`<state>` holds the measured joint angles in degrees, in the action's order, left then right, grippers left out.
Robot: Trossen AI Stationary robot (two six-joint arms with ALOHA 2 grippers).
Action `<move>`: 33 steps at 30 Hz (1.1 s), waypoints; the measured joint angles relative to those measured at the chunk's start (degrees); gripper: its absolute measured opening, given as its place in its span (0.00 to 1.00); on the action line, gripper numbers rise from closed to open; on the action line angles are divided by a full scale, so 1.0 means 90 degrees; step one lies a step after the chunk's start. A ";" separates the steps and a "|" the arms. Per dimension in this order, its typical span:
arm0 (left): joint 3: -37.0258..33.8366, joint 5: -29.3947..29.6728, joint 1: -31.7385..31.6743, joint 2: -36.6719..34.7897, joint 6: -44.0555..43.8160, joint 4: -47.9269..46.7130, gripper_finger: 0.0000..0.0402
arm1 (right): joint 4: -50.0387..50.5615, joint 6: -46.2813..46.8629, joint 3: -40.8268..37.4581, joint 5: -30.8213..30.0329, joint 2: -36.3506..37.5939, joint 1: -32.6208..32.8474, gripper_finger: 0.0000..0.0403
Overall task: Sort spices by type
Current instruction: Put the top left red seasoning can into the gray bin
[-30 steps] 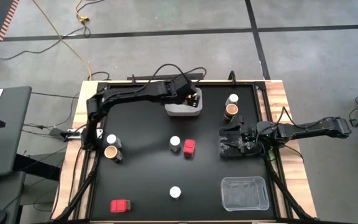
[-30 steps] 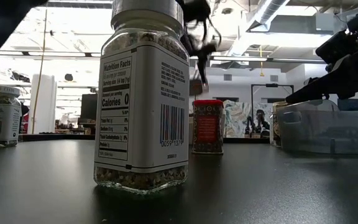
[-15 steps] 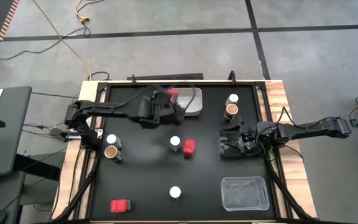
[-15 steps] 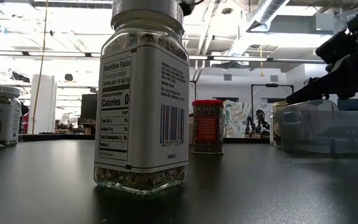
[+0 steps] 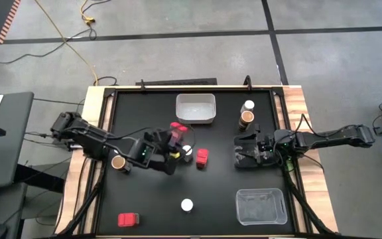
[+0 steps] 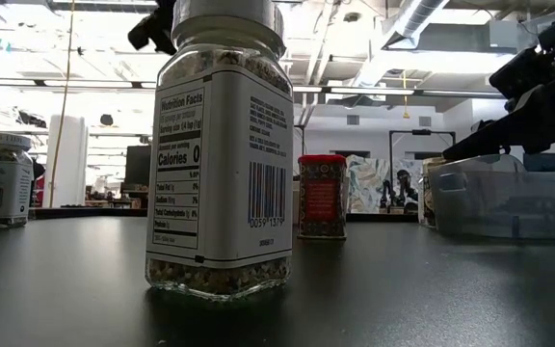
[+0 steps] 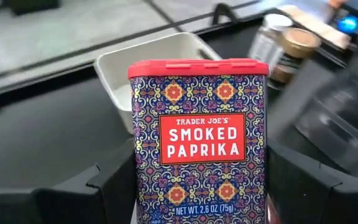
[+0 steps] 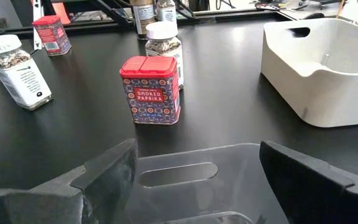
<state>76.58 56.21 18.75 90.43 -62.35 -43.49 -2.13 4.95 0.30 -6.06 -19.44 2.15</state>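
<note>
My left gripper (image 5: 176, 137) is shut on a red paprika box (image 7: 197, 137) above the middle of the table, just left of a white-lidded jar (image 5: 187, 152) and a second red box (image 5: 201, 157). More spices stand on the black table: a white-lidded jar (image 5: 247, 106) and a brown jar (image 5: 246, 117) at the far right, a brown-lidded jar (image 5: 118, 162) at the left, a white-lidded jar (image 5: 187, 205) and a red box (image 5: 128, 219) near the front. My right gripper (image 5: 239, 151) rests open at the right, with nothing between its fingers. My left gripper pinches the paprika box between its two fingers, one on each narrow side of the lower half (image 7: 137, 186). The fingers come from the table's left, slanting down. The box is clear of the table, its label toward the wrist camera and its red lid (image 7: 197, 67) away from the fingers.
A white rectangular bin (image 5: 195, 108) stands at the far middle. A clear plastic bin (image 5: 260, 206) stands at the near right. In the low view a large jar (image 6: 220, 154) fills the foreground.
My left gripper has carried the red paprika box from over the white bin toward the table's near-left, to the middle of the table, turning as it went. The box has stayed in its hold, clear of the table.
</note>
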 joint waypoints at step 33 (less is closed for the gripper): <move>-0.4031 -0.2795 -0.2758 -0.3721 0.6440 0.5026 0.70 | 0.2116 0.1986 0.7439 -0.0441 -0.5960 -0.0936 0.91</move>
<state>40.30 31.06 -6.07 56.94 -4.39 1.74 16.91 22.83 67.24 -10.03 -73.08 -6.27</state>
